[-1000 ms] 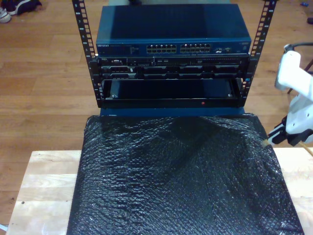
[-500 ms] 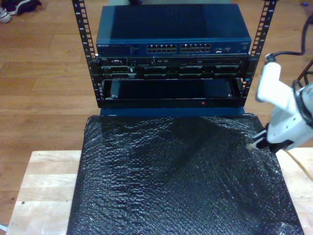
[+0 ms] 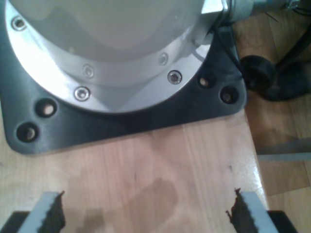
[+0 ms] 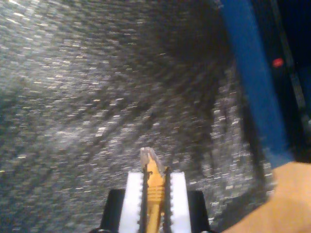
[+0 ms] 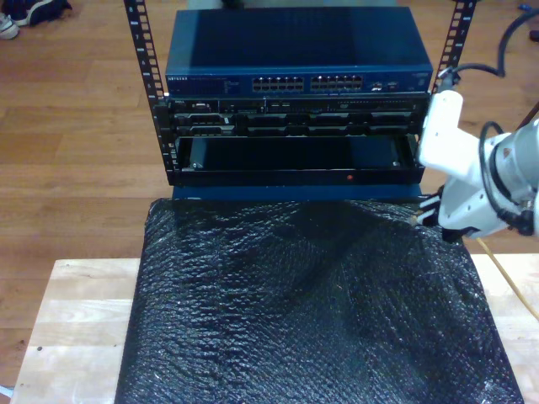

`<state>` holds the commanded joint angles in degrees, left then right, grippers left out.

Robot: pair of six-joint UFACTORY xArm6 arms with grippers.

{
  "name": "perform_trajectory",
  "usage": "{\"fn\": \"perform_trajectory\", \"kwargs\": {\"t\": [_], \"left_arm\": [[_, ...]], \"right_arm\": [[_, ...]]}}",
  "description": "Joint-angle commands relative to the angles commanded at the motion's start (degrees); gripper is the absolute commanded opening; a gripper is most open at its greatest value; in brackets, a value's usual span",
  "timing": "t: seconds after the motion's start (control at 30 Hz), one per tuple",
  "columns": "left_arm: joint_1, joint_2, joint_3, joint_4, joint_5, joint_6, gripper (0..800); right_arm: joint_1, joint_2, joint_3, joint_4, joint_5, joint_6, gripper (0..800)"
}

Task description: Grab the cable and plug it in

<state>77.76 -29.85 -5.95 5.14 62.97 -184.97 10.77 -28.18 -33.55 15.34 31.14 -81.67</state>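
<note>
Black bubble wrap [image 5: 312, 311], crinkled and shiny, covers most of a pale wooden table [image 5: 72, 320] in front of a metal rack [image 5: 152, 93] that holds a dark blue network switch [image 5: 295, 59] with two rows of ports, and more panels below it. My second gripper [image 4: 154, 187] is clamped on the cable [image 4: 153, 194], whose yellow-orange end sticks up between the white ridged pads with the clear plug [image 4: 148, 156] at its tip, over the wrap near the rack's blue base [image 4: 252, 82]. In the exterior view that gripper [image 5: 428, 215] sits at the right, just short of the rack, and the cable [image 5: 505, 273] trails down behind it. My first gripper [image 3: 146, 213] hangs with its jaws apart over bare wood beside a round metal arm base [image 3: 112, 53] on a black plate [image 3: 121, 121].
</note>
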Motion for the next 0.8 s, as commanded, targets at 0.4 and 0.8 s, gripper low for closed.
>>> {"fn": "perform_trajectory", "kwargs": {"t": [0.4, 0.8], "left_arm": [[0.0, 0.0, 0.0, 0.0, 0.0, 0.0, 800], [0.0, 0.0, 0.0, 0.0, 0.0, 0.0, 800]], "right_arm": [[7.65, 16.09, -7.56, -5.27, -17.14, -0.18, 0], [7.65, 18.9, -3.43, -11.6, -33.23, -0.26, 0]]}}
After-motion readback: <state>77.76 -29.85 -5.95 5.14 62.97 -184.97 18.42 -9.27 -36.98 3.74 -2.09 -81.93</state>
